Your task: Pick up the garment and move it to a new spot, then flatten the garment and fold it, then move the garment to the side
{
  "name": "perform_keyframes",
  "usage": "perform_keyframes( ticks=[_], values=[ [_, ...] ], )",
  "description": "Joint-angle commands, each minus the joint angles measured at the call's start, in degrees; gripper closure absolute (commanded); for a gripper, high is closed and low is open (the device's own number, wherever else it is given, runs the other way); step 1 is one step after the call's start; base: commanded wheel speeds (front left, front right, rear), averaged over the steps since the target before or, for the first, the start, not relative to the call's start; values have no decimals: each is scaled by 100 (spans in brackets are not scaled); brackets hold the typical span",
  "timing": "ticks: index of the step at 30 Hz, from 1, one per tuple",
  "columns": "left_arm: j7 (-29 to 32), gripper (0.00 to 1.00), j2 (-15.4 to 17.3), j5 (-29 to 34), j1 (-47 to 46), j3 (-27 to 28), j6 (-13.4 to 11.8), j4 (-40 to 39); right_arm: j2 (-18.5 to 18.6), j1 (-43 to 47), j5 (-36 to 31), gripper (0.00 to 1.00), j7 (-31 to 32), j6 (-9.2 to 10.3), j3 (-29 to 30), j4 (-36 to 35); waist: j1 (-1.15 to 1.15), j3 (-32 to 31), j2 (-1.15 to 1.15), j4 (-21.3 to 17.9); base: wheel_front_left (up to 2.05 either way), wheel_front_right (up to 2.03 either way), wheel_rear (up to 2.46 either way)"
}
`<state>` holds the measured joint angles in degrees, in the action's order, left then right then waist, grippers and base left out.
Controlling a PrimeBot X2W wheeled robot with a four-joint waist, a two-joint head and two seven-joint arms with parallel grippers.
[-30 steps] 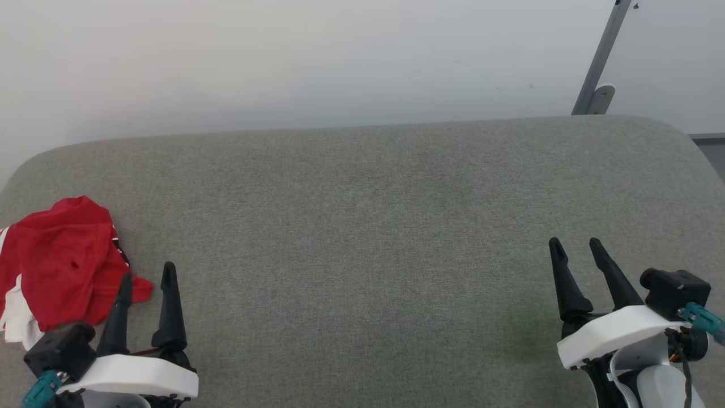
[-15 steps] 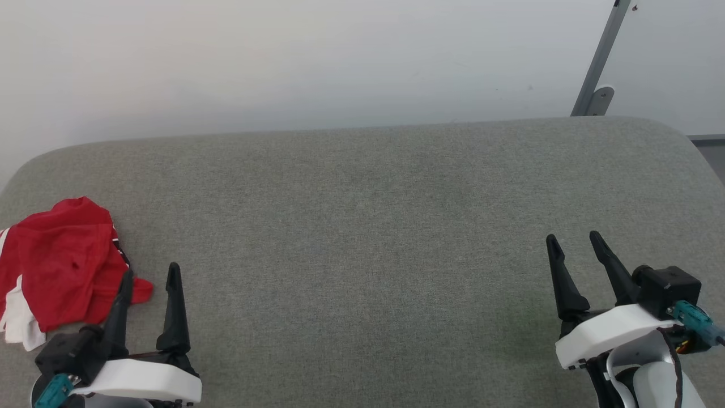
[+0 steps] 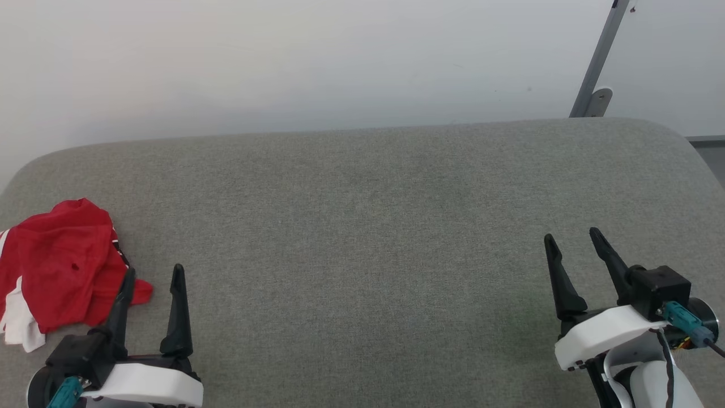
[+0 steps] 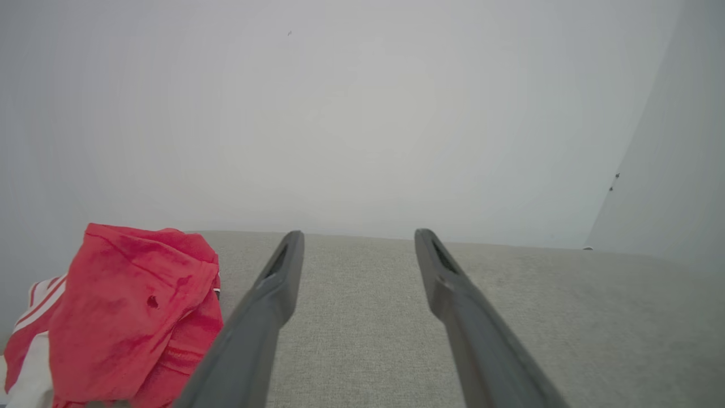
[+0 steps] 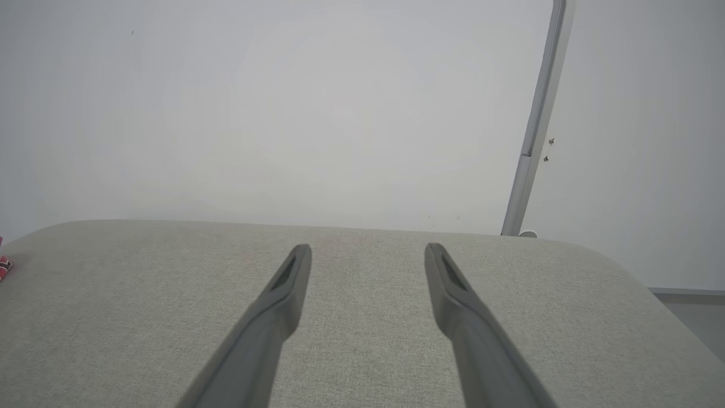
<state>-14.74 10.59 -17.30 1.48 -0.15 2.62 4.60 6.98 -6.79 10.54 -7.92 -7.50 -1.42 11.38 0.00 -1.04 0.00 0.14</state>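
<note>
Grey fabric surface (image 3: pixel 362 226); we log red jersey (image 3: pixel 56 266) crumpled at left, lettering unreadable; left gripper (image 3: pixel 154 270), right gripper (image 3: pixel 571 233) both released.

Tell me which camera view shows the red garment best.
Left wrist view: the garment is close and large, striped trim plain. Head view shows it smaller, crumpled at the left edge; right wrist view, just a red sliver.
</note>
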Motion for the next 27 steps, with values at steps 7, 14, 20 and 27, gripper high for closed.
perform_keyframes(
  ticks=[7,14,20,27],
  values=[
    [-54,0,1,13,33,-4,37,13,-2,-61,-109,0,-48,2,32,-25,0,-3,0,1,0,0,0],
    [-40,0,17,-20,25,-30,33,64,-6,-56,-123,0,-66,2,41,-13,0,-9,0,7,0,0,0],
    [-8,0,29,-87,-66,94,-115,135,-32,-69,-93,0,2,2,-122,-43,0,-34,0,253,0,0,0],
    [94,0,86,-237,-68,287,-262,100,20,-175,-5,0,65,2,-442,-4,0,-94,0,890,0,0,0]
  ],
)
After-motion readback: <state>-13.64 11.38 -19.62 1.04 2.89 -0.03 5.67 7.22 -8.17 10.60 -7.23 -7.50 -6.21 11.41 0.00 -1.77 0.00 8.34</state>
